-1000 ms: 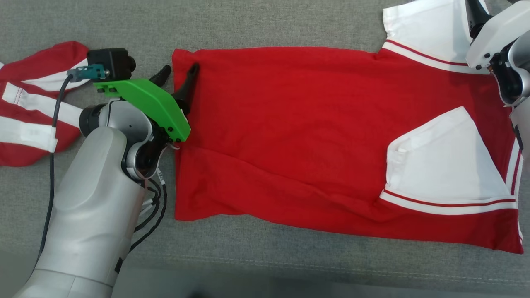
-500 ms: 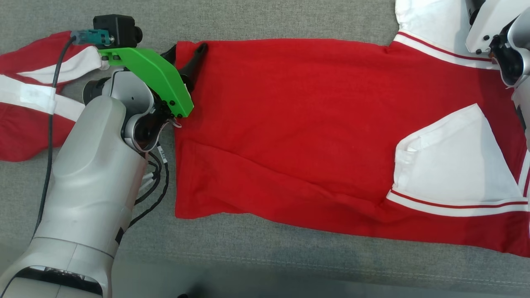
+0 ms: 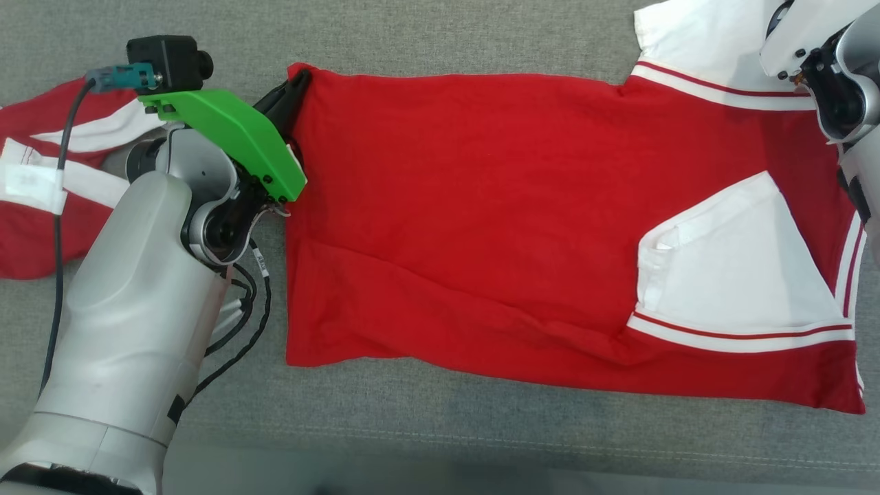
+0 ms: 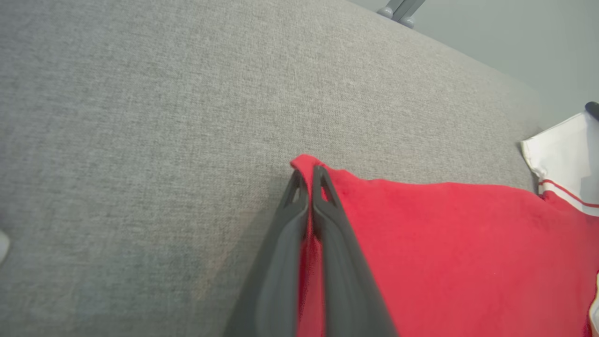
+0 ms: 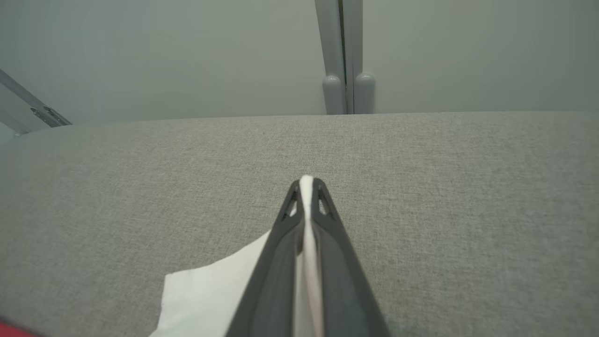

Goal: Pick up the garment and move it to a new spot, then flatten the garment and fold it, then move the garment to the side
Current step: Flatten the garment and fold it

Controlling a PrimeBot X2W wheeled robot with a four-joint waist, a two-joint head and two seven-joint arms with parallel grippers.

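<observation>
Wrist views reveal jaws clamped on garment (image 4: pixel 444 243)

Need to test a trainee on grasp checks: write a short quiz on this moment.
1. True or false: the left pincer is shut on a red corner of the flat red knit shirt with white sleeves.
2. The right pincer clamps fabric of which colour? A red, B white, C grey.
3. How many red-and-white garments lie on the grey woven surface?
Key: 1 true; 2 B; 3 two: the second, a bunched red-and-white garment, lies beside the left arm.
</observation>
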